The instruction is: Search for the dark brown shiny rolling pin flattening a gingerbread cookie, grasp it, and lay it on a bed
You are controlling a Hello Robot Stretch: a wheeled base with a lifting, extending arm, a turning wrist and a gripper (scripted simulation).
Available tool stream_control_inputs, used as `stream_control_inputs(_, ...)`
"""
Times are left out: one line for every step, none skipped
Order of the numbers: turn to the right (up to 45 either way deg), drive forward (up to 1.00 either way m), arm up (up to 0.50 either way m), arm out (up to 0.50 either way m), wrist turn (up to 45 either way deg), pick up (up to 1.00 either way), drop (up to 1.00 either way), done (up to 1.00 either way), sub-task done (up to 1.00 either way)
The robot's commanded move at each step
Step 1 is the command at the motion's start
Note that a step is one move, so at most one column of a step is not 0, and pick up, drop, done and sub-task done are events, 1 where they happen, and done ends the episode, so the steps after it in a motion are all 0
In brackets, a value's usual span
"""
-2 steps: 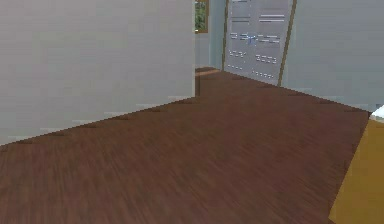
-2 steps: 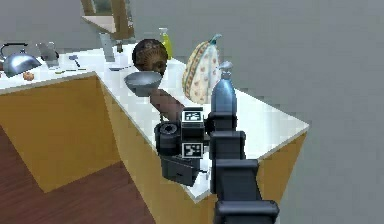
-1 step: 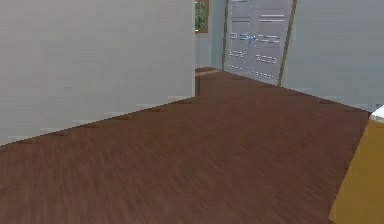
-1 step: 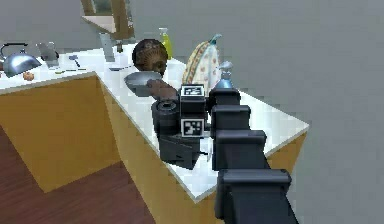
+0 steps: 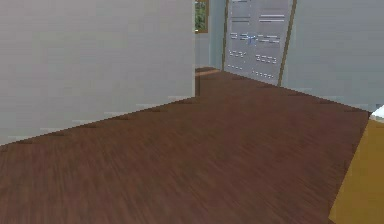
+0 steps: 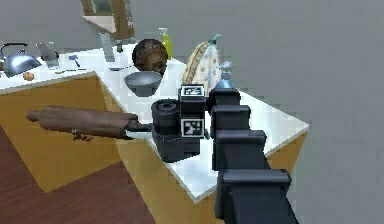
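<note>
Arm side view: the arm [image 6: 245, 160] reached out over the white worktop [image 6: 275, 120].
Gripper: the gripper [image 6: 140, 127] held the rolling pin [image 6: 85, 122]. The pin hung at the finger end, clear of the worktop and the floor.
Where the pin was: out past the worktop's long edge, on the arm side view's left, in front of the worktop's yellow side.
Which way it lay: to the left of the gripper and nearly flat. Its long way ran across the picture, about square to the arm. One end was at the fingers and the other stuck far out to the left.
On the worktop: a grey bowl [image 6: 143, 82] and a round brown thing [image 6: 150, 52] stood farther along the top, apart from the pin.
Forward view: a dark wood floor [image 5: 200, 150], a grey wall [image 5: 90, 60] and a pale double door [image 5: 258, 40] at the far end.
Step, I think: the finding and grabbing looked done. Laying the pin on a bed was not yet done.
Next move, I think: the robot would need to drive off and look for a bed.
What to watch: the pin's far end stuck out a long way, so it could bump the worktop's edge or a door frame when the robot turned.
</note>
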Motion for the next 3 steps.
stream_control_inputs(0.0, 0.00, 0.00, 0.00, -45.0, 0.00, 0.00, 0.00, 0.00)
stream_control_inputs(0.0, 0.00, 0.00, 0.00, -45.0, 0.00, 0.00, 0.00, 0.00)
stream_control_inputs(0.0, 0.00, 0.00, 0.00, -15.0, 0.00, 0.00, 0.00, 0.00)
